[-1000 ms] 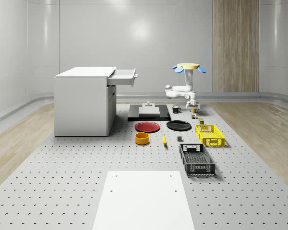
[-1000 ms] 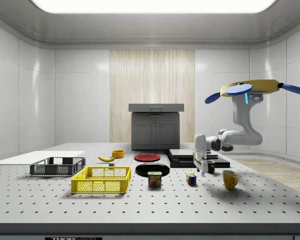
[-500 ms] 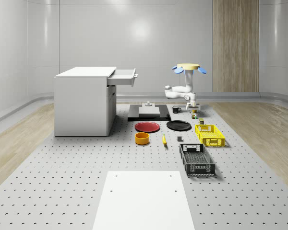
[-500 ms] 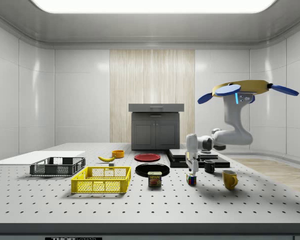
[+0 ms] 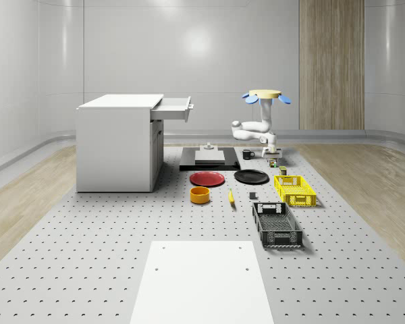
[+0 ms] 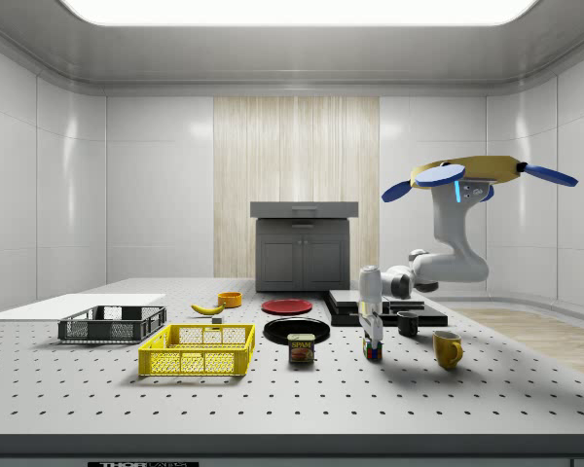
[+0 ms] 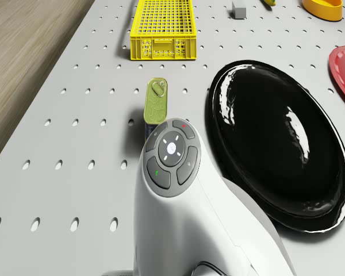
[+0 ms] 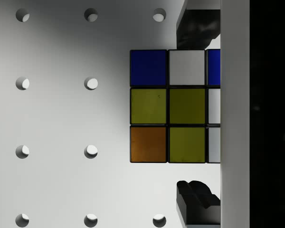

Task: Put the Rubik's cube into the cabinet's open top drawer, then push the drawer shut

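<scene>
Grey perforated table (image 5: 88,263), pale-walled room, gripper (image 6: 372,338) fingers apart astride Rubik's cube (image 8: 173,105)

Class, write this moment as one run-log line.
drone: hovering above table | hand: open, straddling cube | cube: on table | drawer: open

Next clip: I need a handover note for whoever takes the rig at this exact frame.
Gripper: open, fingers on either side of the cube, not closed on it.
Drone: hovering above the table, arm reaching down to the cube.
Cube: on the table near the can and the black plate.
Drawer: open at the top of the cabinet, far from the cube.
Done: approach and alignment.
Left: close on the cube, lift, carry it to the drawer, release, push the drawer shut.
</scene>
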